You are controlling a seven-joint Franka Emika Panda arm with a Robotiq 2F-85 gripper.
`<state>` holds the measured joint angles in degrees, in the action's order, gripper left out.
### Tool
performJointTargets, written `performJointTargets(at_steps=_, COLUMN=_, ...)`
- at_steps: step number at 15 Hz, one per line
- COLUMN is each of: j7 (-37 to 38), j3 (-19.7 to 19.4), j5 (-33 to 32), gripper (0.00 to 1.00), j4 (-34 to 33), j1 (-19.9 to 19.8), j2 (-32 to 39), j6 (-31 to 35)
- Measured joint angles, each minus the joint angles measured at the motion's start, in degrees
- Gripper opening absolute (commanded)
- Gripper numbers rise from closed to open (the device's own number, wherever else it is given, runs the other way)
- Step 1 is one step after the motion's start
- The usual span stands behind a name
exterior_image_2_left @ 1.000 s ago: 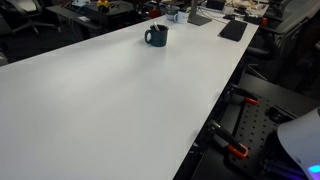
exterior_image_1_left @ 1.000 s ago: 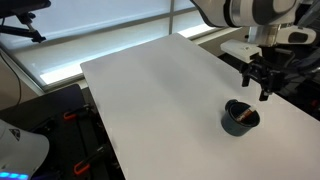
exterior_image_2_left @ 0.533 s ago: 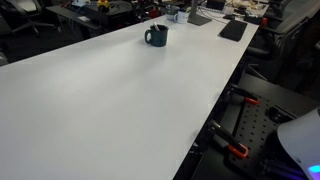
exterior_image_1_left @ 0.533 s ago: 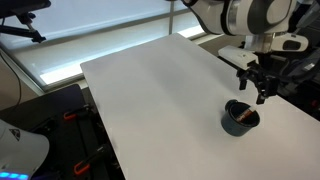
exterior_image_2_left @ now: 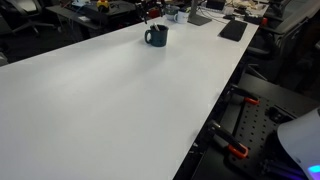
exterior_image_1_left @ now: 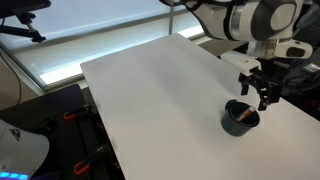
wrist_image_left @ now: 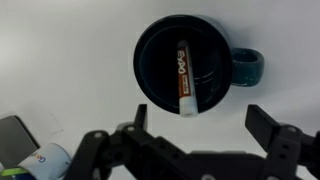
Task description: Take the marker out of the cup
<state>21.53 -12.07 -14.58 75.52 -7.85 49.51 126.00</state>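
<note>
The cup (exterior_image_1_left: 240, 119) is a short, dark blue-grey mug on the white table; it also shows in an exterior view (exterior_image_2_left: 156, 36) at the far end. In the wrist view the cup (wrist_image_left: 155, 60) lies straight below me, with a handle on its right side. The marker (wrist_image_left: 184, 70) is reddish-orange with a white end and lies slanted inside the cup, its white tip resting against the rim. My gripper (exterior_image_1_left: 263, 92) hangs just above and beside the cup. In the wrist view the gripper (wrist_image_left: 200, 125) is open and empty, its fingers spread wider than the marker.
The white table (exterior_image_1_left: 150, 90) has its edge near the cup's right side. A dark phone-like object (wrist_image_left: 10, 135) and a small round object (wrist_image_left: 45, 158) lie at the wrist view's lower left. A black pad (exterior_image_2_left: 232, 30) and other small objects sit beyond the cup.
My gripper has come down and a little to the right, closer to the cup. The cup and marker have not moved.
</note>
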Motion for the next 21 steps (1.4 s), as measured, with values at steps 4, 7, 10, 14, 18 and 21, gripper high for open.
performJointTargets(at_steps=4, j7=0.0, j3=-0.6, j5=0.0, gripper=0.99, j4=-0.1, j1=-0.2, j2=1.1, j6=-0.2)
performJointTargets(at_steps=7, j7=0.0, j3=-0.8, j5=0.0, gripper=0.82, j4=-0.4, j1=-0.3, j2=1.8, j6=-0.3)
performJointTargets(at_steps=10, j7=0.0, j3=-0.8, j5=0.0, gripper=0.69, j4=-1.1, j1=-0.3, j2=2.5, j6=-0.3)
performJointTargets(at_steps=14, j7=0.0, j3=-0.8, j5=0.1, gripper=0.8, j4=-1.8, j1=-0.3, j2=3.1, j6=-0.7)
performJointTargets(at_steps=18, j7=0.0, j3=-0.8, j5=0.1, gripper=1.0, j4=-2.6, j1=-0.4, j2=3.4, j6=-1.2)
performJointTargets(at_steps=21, j7=0.0, j3=-0.8, j5=0.1, gripper=1.0, j4=-3.2, j1=-0.3, j2=3.6, j6=-1.2)
